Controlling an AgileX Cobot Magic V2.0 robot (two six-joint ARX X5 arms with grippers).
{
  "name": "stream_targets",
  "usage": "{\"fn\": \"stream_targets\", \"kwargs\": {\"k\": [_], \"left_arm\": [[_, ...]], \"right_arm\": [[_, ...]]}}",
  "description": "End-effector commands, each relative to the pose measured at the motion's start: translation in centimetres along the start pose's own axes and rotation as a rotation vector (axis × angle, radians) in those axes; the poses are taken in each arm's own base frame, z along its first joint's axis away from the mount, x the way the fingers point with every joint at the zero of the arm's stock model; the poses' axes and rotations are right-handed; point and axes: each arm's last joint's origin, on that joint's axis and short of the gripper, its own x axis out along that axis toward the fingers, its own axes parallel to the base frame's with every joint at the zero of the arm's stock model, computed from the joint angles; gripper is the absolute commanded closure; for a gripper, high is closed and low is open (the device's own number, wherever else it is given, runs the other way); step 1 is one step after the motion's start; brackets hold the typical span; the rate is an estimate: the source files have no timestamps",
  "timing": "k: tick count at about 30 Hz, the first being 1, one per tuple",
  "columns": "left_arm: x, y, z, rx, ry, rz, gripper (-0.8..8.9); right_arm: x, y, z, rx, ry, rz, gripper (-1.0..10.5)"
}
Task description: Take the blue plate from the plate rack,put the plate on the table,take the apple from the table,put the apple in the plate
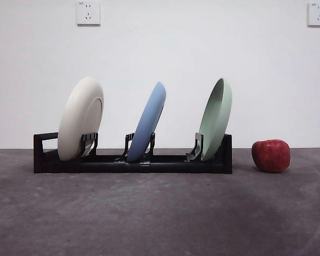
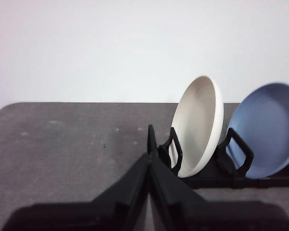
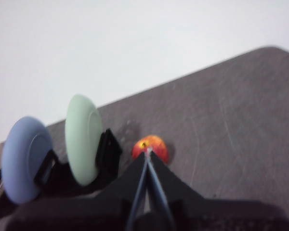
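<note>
The blue plate (image 1: 148,121) stands tilted in the middle slot of the black plate rack (image 1: 133,160) on the dark grey table (image 1: 160,213). It also shows in the left wrist view (image 2: 267,130) and the right wrist view (image 3: 25,159). The red apple (image 1: 271,155) sits on the table right of the rack; it shows in the right wrist view (image 3: 151,147) just beyond my right gripper (image 3: 147,153), whose jaws are shut. My left gripper (image 2: 149,154) is shut and empty, short of the rack's left end (image 2: 151,139). Neither arm shows in the front view.
A cream plate (image 1: 81,117) stands in the rack's left slot and a pale-green plate (image 1: 216,118) in the right slot. A white wall with two sockets (image 1: 88,12) rises behind the table.
</note>
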Motion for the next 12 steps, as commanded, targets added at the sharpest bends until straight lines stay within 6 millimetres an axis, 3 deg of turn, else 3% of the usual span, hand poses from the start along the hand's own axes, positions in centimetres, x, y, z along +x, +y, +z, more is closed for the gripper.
{"fn": "stream_targets", "kwargs": {"k": [1, 8, 12], "left_arm": [[0.3, -0.1, 1.1, -0.06, 0.0, 0.0, 8.18], [1.9, -0.2, 2.0, -0.08, 0.083, -0.026, 8.17], [2.9, -0.4, 2.5, -0.164, 0.135, -0.099, 8.18]], "right_arm": [[-0.3, 0.7, 1.8, 0.013, 0.057, -0.006, 9.5], [0.2, 1.6, 5.0, 0.024, 0.232, -0.063, 9.5], [1.1, 1.8, 5.7, 0.035, 0.314, -0.077, 9.5]]}}
